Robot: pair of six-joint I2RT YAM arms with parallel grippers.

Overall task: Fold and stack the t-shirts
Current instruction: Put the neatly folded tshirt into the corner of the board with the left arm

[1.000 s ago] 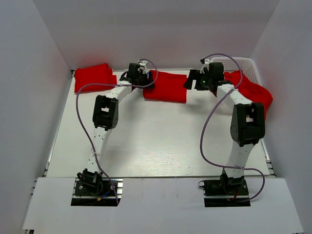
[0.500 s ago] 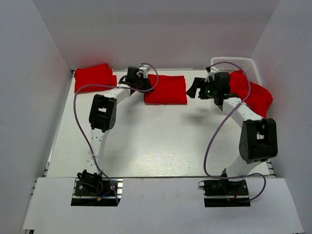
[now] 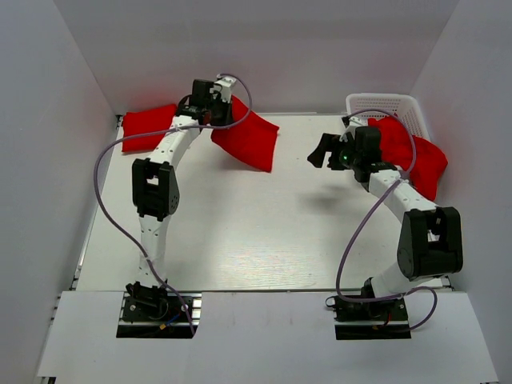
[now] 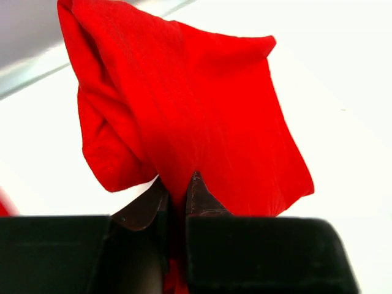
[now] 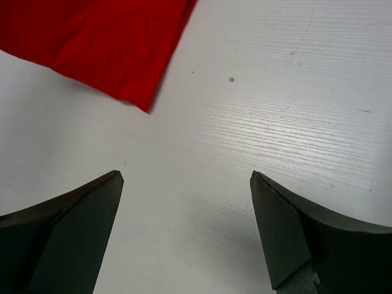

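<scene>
**Left Arm Carrying a Folded T-Shirt; Right Arm Clear**

1. Left tool. The left gripper (image 3: 220,112) is clenched on one edge of the folded t-shirt (image 3: 246,138). In the left wrist view the two fingers (image 4: 199,199) are pressed together with red cloth pinched between them. The folded t-shirt (image 4: 202,122) hangs forward and away from the fingertips. Because the pinch takes one edge only, the free end sags to the tool's right and its folded layers begin to fan apart. The lowest corner appears to be at or just above the table (image 3: 256,232); contact cannot be confirmed.

2. Target. The stacked t-shirt (image 3: 152,128) lies on the other side of the left gripper, just beyond the wrist. Judged from the task, the carried garment is to go on top of it.

3. Right tool. The right gripper (image 3: 324,150) is released, its jaws spread wide over bare table with nothing between them (image 5: 187,177). A corner of the folded t-shirt (image 5: 104,43) shows ahead of and left of its fingertips, apart from them. This position leaves the left arm's path free.

4. Supply. The unfolded t-shirts (image 3: 416,152) spill from the basket (image 3: 384,102) behind the right gripper.

5. Caution. A single-edge pinch gives little control, so the fold may open on set-down.
</scene>
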